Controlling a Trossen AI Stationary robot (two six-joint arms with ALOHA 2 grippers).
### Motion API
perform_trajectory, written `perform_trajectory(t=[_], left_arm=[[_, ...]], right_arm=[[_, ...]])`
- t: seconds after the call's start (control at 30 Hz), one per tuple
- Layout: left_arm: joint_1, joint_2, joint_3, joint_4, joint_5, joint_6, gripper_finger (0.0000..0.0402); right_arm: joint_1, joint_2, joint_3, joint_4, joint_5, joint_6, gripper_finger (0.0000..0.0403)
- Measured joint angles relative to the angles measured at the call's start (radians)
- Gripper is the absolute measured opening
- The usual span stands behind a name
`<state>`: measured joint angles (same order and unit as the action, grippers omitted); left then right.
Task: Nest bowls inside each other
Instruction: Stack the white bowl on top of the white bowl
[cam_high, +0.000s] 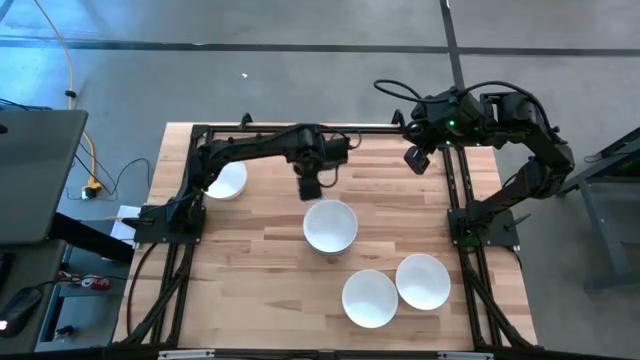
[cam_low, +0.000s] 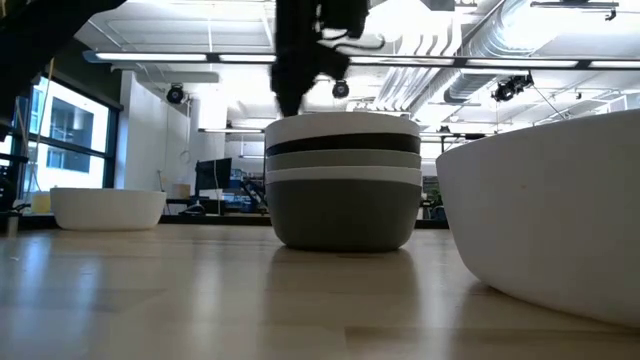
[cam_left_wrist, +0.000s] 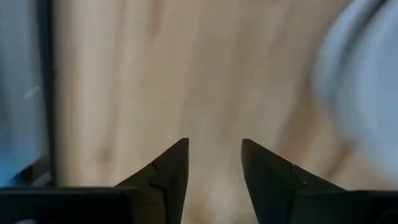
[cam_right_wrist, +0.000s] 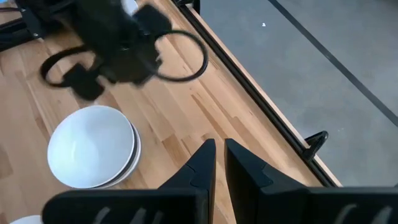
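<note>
High view: a stack of bowls (cam_high: 330, 226) sits in the middle of the wooden table (cam_high: 260, 270). From the side, the stack (cam_low: 343, 180) shows white, black and grey bands. Two white bowls touch each other near the front edge, one just in front of the stack (cam_high: 370, 298), one more to the right (cam_high: 423, 281). Another white bowl (cam_high: 225, 181) sits far left of the stack. The left gripper (cam_high: 309, 188) hangs just behind the stack, fingers (cam_left_wrist: 168, 177) apart and holding nothing. The right gripper (cam_high: 417, 158) waits at the back right, fingers (cam_right_wrist: 202, 163) almost together, holding nothing.
</note>
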<state>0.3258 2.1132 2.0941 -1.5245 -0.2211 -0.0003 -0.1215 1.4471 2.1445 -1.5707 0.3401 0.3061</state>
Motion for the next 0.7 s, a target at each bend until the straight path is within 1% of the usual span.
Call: perform_trajectory(t=[0.03, 0.1, 0.17, 0.27, 0.4, 0.5, 0.7], left_arm=[[0.012, 0.0, 0.0, -0.043, -0.035, 0.012, 0.013], [0.035, -0.004, -0.019, -0.042, -0.07, 0.041, 0.0124], [0.072, -0.03, -0.06, -0.046, -0.047, 0.073, 0.0119], [0.123, -0.083, -0.11, -0.043, -0.043, 0.136, 0.0118], [0.209, -0.136, -0.219, -0.012, 0.007, 0.261, 0.0121], [0.286, -0.212, -0.301, -0.004, 0.039, 0.34, 0.0123], [0.462, -0.357, -0.477, 0.063, 0.135, 0.482, 0.0123]], right_arm=[[0.0, 0.0, 0.0, 0.0, -0.001, 0.0, 0.0023], [0.0, 0.0, 0.0, 0.0, -0.008, 0.0, 0.0023], [0.0, 0.0, 0.0, 0.0, -0.011, 0.0, 0.0023], [0.006, 0.0, 0.0, 0.0, -0.018, 0.0, 0.0023], [0.034, 0.0, 0.0, 0.0, -0.019, -0.016, 0.0023], [0.058, 0.0, 0.0, 0.0, -0.019, -0.019, 0.0023], [0.086, 0.0, 0.0, 0.0, -0.019, -0.041, 0.0023]])
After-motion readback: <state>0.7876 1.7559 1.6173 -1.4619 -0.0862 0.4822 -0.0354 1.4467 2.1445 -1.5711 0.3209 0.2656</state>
